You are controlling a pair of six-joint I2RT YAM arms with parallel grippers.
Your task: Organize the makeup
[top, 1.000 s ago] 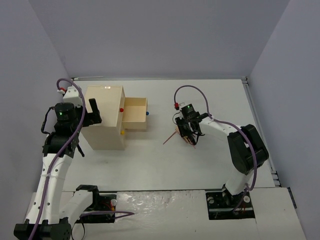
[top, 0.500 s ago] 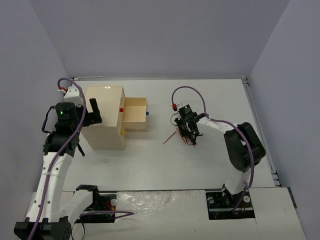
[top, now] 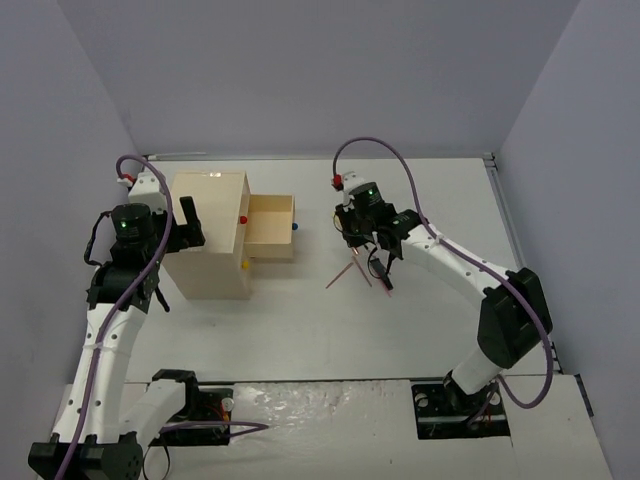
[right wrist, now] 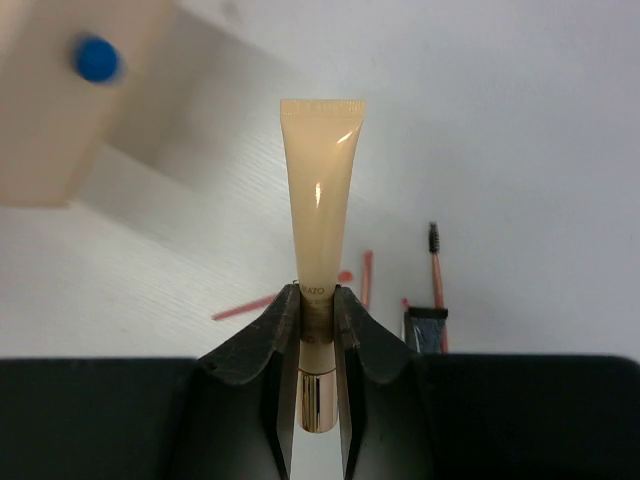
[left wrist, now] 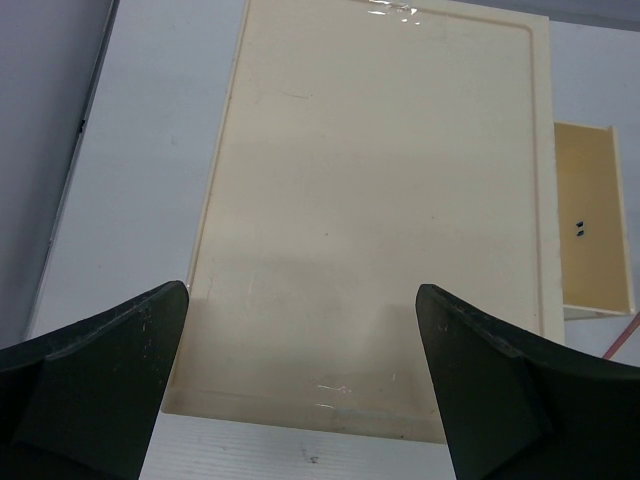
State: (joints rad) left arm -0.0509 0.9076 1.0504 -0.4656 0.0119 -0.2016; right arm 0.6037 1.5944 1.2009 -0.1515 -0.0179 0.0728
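My right gripper is shut on a beige makeup tube with a gold cap, gripping it near the cap end. The tube is lifted off the table. In the top view this gripper hangs just right of the open drawer. Below it, thin reddish-pink pencils and a pink-handled brush lie on the table beside a small dark item. Two pencils show in the top view. My left gripper stands open above the cream box's top, holding nothing.
The cream box stands at the left of the table with one drawer pulled out to the right, a blue knob on its front. Red and yellow knobs show on the box's right face. Grey walls close in the table on three sides.
The right gripper has closed on the beige tube, lifted it off the table and moved back and left, nearer the open drawer. The left arm has stayed put.
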